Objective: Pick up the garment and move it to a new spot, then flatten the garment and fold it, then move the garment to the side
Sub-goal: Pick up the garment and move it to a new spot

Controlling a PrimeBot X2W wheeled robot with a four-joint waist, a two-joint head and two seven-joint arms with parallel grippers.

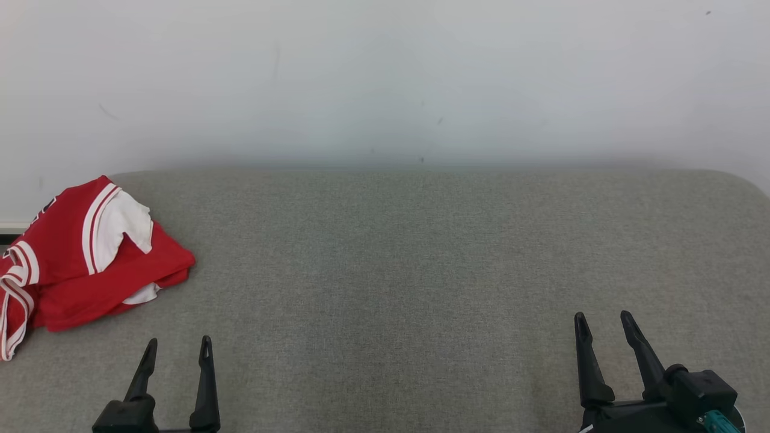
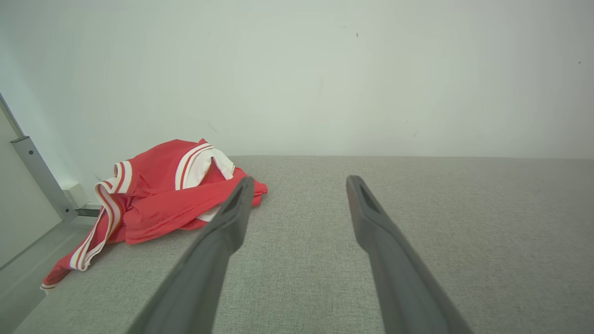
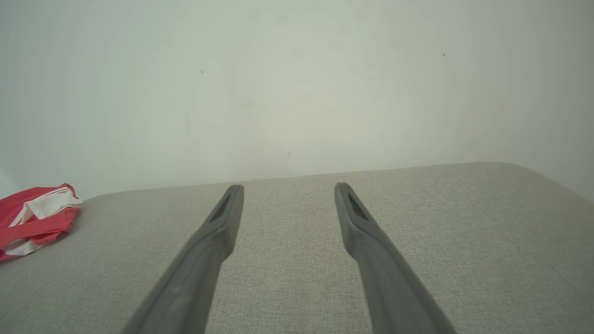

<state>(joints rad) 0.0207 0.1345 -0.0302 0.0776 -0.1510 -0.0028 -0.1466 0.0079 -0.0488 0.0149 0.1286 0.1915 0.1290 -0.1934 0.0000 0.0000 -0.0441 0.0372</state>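
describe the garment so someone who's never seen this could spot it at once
Start from the grey fabric-covered surface set against a pale wall. At its left edge lies a crumpled red sports jersey with white striped trim, part of it trailing over the side. It is the only bright, soft thing there; the left gripper and right gripper are dark and rigid.

garment point(image 1: 78, 264): left part cut by head view's edge, most of it lost in right wrist view | dark print point(image 1: 47, 207) at its top corner unreadable (too small, half off-frame) | my finger point(image 2: 229, 222) hides its near hem, left wrist view | my left gripper point(image 1: 178, 340), right gripper point(image 1: 602, 315): bases cut by bottom edge
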